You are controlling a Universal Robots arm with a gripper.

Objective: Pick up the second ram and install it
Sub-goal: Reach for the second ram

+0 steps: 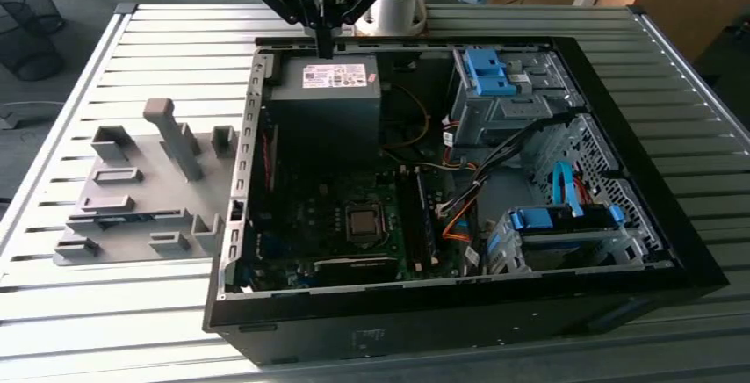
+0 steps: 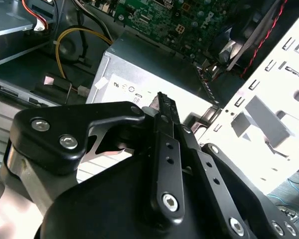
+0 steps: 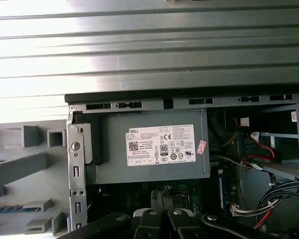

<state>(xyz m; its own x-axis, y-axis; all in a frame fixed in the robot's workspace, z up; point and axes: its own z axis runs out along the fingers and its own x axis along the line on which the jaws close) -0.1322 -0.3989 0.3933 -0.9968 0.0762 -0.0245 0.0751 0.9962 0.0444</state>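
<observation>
One slim green-blue strip, the second ram (image 1: 123,218), sits at the exterior view's left in the grey fixture (image 1: 129,159) on the slatted metal desk (image 1: 176,49). Its long axis runs from the exterior view's left to right, along the near part of the fixture, and it looks level. I see only a thin bluish edge of it set into a slot. I cannot make out any chips or label from here, nor which end is which. In the first wrist view the same strip (image 3: 7,209) shows as a blue line with small dark marks, low in the fixture.

Moving to the right, the gripper (image 1: 323,45) hangs above the far rim of the open computer case (image 1: 469,313), over the far end of the grey power supply (image 1: 328,111). The fingers (image 2: 164,107) are pressed together into one narrow black bar pointing straight down, and in both wrist views their tips meet. The ram is well apart from them, off to the exterior view's left and nearer the camera, with the case wall between the two.

Further right inside the case I see the motherboard (image 1: 340,225), a bundle of cables (image 1: 469,198), and bright blue drive-bay clips (image 1: 486,71) at the far right corner.
</observation>
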